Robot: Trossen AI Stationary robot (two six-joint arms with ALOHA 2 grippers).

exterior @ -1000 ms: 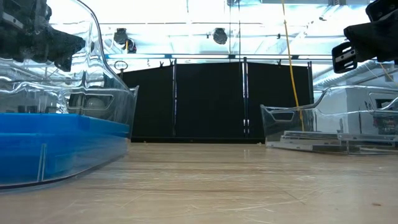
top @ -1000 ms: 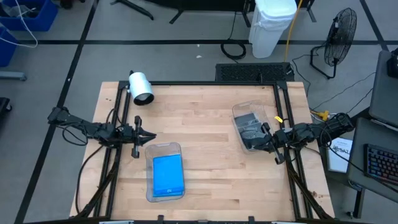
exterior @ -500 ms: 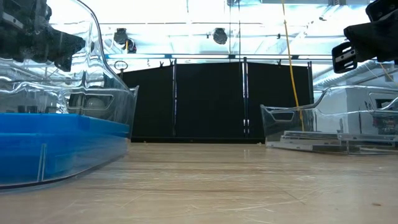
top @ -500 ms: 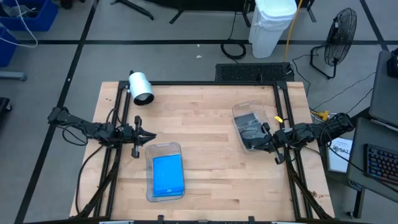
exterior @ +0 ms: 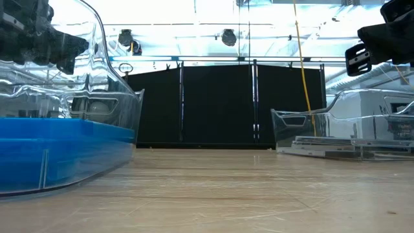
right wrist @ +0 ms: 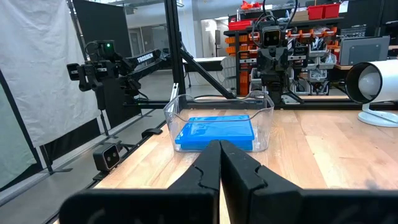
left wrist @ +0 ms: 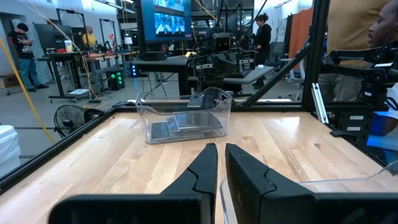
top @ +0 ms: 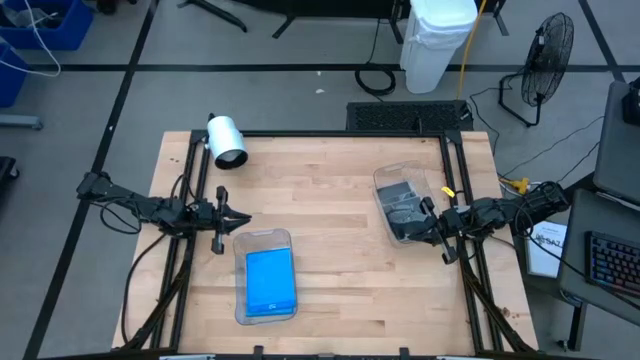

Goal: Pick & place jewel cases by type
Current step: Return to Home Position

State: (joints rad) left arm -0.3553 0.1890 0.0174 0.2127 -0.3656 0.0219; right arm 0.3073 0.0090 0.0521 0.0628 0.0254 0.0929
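A stack of bright blue jewel cases (top: 270, 281) lies in a clear tray (top: 262, 238) near the table's front left; it also shows in the right wrist view (right wrist: 216, 132). Grey translucent jewel cases (top: 401, 205) lie in a second clear tray (top: 385, 176) at the right, also seen in the left wrist view (left wrist: 186, 124). My left gripper (top: 245, 216) hovers level just beyond the blue tray's far edge, shut and empty (left wrist: 221, 158). My right gripper (top: 426, 227) hovers level above the grey tray's near right corner, shut and empty (right wrist: 219, 152).
A white cylindrical lamp (top: 227, 139) stands at the far left of the table. Black frame rails (top: 182, 190) run along the left and right edges. Bare wood (top: 325, 215) lies between the two trays. People stand in the room beyond the table.
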